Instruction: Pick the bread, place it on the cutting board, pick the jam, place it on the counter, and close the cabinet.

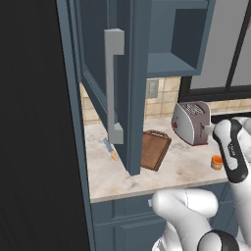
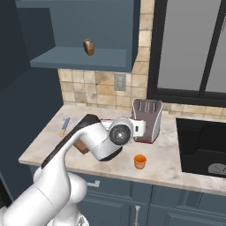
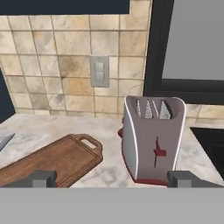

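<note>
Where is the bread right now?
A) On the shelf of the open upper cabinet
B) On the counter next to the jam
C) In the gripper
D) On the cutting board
A. The bread sits on the shelf of the open cabinet, above the counter; the cutting board is bare, and the jam stands alone by the counter's front edge.

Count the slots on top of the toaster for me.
4, in a row across the top of the silver boxy toaster with the red base, which stands on the beige marbled stone counter right of the dark-brown wooden cutting board. None seem hidden.
</note>
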Controlling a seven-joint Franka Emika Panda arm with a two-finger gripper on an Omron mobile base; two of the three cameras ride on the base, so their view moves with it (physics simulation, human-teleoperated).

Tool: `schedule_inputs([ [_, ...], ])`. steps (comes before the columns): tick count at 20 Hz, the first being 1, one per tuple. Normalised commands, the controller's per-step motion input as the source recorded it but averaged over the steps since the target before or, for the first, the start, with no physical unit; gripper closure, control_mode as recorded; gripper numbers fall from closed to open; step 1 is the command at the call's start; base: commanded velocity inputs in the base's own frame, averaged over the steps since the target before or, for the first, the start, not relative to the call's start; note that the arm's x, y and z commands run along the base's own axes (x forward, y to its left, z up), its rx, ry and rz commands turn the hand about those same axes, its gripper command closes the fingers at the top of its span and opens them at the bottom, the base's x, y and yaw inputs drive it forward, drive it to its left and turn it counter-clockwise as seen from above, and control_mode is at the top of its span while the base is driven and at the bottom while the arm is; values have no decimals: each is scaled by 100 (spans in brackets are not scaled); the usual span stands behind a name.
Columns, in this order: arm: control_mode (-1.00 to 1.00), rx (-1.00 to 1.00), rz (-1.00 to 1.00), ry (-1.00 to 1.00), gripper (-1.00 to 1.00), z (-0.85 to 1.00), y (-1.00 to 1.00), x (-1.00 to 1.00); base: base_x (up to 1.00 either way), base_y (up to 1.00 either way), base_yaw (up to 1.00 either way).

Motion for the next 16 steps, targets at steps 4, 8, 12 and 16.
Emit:
schedule_inputs([
  [4, -100, 0, 0, 3, -100, 51, 26, 0, 0, 0, 0],
  [8, -100, 0, 0, 7, -100, 44, 29, 0, 0, 0, 0],
  [12, -100, 0, 0, 6, -100, 43, 32, 0, 0, 0, 0],
  [16, -100, 0, 0, 5, -100, 42, 30, 0, 0, 0, 0],
])
